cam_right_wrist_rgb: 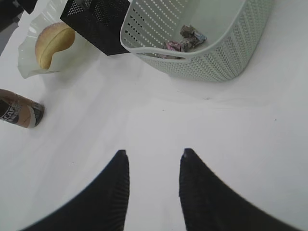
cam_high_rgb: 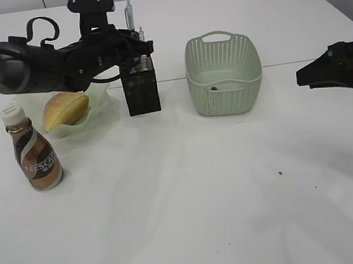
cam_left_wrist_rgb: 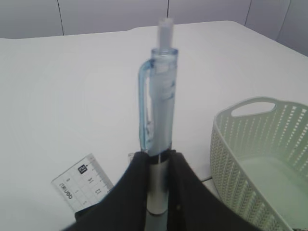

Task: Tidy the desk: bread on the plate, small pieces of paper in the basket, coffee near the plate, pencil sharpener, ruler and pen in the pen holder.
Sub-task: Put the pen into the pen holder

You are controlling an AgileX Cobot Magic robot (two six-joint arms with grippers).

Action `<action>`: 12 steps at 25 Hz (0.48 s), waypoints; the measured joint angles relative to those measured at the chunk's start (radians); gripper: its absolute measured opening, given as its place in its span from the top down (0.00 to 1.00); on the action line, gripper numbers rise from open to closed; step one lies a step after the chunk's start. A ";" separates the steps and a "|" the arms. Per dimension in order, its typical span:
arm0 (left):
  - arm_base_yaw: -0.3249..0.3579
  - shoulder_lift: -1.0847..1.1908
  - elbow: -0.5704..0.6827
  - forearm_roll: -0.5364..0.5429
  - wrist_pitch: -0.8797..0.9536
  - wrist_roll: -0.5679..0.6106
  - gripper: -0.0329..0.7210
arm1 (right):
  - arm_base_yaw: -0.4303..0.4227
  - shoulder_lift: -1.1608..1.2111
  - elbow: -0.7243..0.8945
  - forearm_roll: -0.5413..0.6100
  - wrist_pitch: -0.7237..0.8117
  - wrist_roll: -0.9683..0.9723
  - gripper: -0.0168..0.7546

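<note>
Pen (cam_left_wrist_rgb: 159,110) stands upright, clamped in the left gripper (cam_left_wrist_rgb: 157,185) jaws directly above the black pen holder (cam_high_rgb: 141,91) beside the basket (cam_high_rgb: 224,72), while the right gripper (cam_right_wrist_rgb: 153,185) hangs over bare table (cam_high_rgb: 203,199), jaws apart and empty.

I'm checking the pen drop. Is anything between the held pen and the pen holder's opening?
Nothing visible blocks it. The left gripper holds the pen upright right over the pen holder; the ruler already stands inside, to one side. The opening itself is hidden from view.
</note>
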 joint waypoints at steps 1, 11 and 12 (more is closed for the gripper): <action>0.000 0.000 0.000 -0.002 0.000 0.000 0.86 | 0.000 0.000 0.000 0.000 0.000 0.000 0.64; 0.000 0.000 0.000 -0.004 0.031 0.000 0.64 | 0.000 0.000 0.000 0.000 0.004 0.008 0.64; 0.000 0.000 0.000 -0.004 0.037 0.000 0.61 | 0.000 0.000 0.000 0.000 0.006 0.015 0.64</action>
